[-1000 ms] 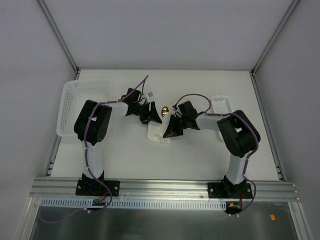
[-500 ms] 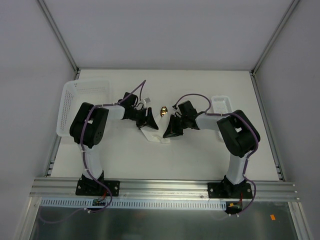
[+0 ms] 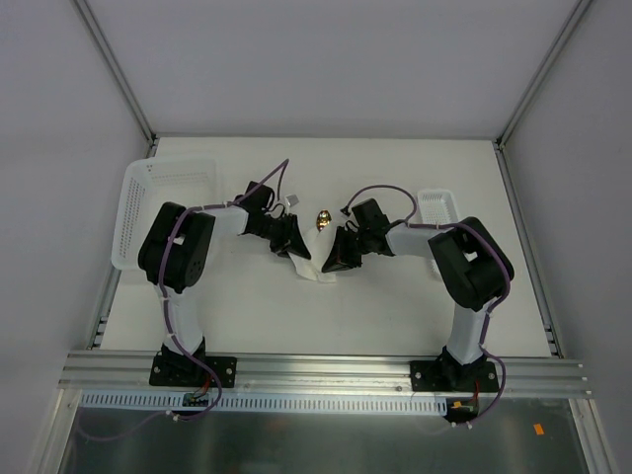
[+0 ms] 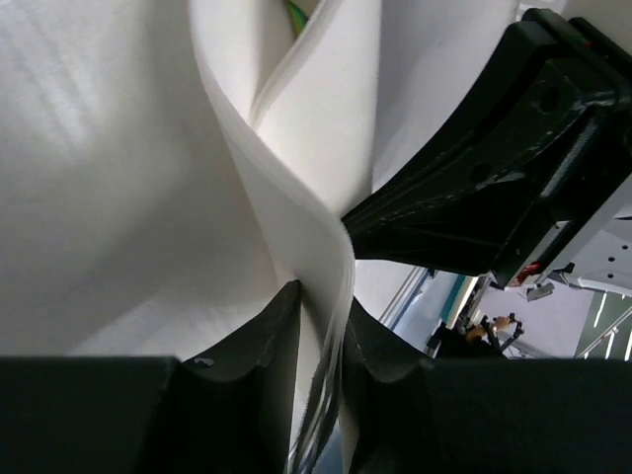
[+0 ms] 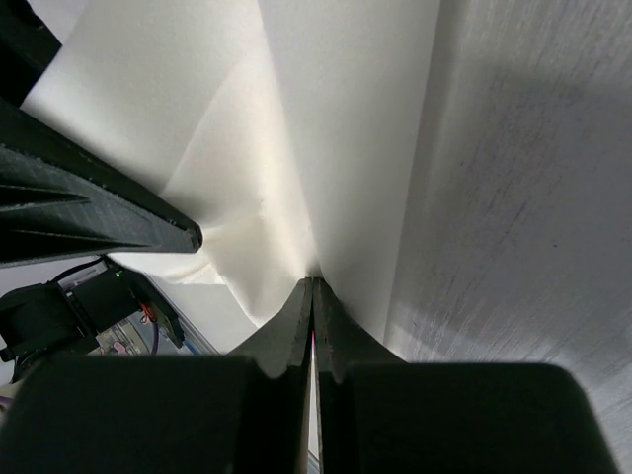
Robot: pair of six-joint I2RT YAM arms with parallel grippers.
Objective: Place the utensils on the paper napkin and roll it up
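The paper napkin (image 3: 316, 271) is lifted off the table between the two arms, bent into a fold. My left gripper (image 3: 294, 248) is shut on its left edge; in the left wrist view the white layers (image 4: 296, 178) run down between the fingers (image 4: 267, 336). On the opposite edge my right gripper (image 3: 334, 263) is shut, and in the right wrist view the sheet (image 5: 336, 128) ends at the closed tips (image 5: 312, 288). Of the utensils, only the spoon's gold bowl (image 3: 322, 219) shows, on the table just behind the napkin and both grippers.
A large white perforated basket (image 3: 163, 197) stands at the table's left edge. A small white basket (image 3: 434, 205) sits at the right, behind the right arm. Both arms reach inward and nearly meet at the table's middle.
My left gripper moved slightly toward the front and closed on the napkin's edge. The napkin bunched into a narrower, raised fold. The right gripper kept its grip and barely moved.
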